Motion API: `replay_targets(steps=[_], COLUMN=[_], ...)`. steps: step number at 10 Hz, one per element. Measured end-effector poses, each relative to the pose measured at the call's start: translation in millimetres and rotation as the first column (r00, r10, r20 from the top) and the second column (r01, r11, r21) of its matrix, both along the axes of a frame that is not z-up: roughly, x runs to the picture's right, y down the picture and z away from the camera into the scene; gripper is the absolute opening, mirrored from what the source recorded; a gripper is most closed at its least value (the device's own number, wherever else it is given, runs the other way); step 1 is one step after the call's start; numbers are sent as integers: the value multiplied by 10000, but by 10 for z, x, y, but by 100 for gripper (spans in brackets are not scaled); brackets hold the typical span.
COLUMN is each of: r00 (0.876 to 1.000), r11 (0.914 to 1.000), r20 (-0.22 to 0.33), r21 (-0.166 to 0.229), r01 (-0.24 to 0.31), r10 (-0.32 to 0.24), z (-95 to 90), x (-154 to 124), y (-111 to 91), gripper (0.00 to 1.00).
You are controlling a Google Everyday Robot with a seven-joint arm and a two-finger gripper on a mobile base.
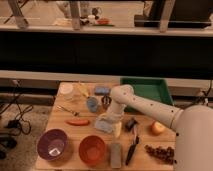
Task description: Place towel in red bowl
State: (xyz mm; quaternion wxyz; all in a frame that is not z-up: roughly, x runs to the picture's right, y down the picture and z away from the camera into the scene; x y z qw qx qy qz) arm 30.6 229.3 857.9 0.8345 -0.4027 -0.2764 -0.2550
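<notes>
One gripper atop bunched towel, table ctr; towel axis & jaws unclear.

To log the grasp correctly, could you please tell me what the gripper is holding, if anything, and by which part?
It cannot be told: the gripper is down at the top of the towel, which lies on the table.

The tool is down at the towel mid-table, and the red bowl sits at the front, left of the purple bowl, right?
Not quite. The camera view shows the red bowl at the front, but to the right of the purple bowl as pictured, not left. The rest holds: the tool is down at the towel in the middle of the table.
</notes>
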Motion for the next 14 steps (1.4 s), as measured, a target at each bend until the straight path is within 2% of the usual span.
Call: replay_targets(steps=[2,8,11,12,14], r00=[9999,10000,10000,10000,10000], r11=[9999,10000,10000,10000,10000], r20=[-22,-54,-51,-52,-51], r21=[111,55,35,33,27], r01=[-120,-48,-33,-25,-15], r10=[121,48,33,25,15], z=[21,0,-3,-4,-5], x=[-3,25,28,29,30], y=[-56,-35,-22,-20,-17], gripper=[36,34,11,8,8])
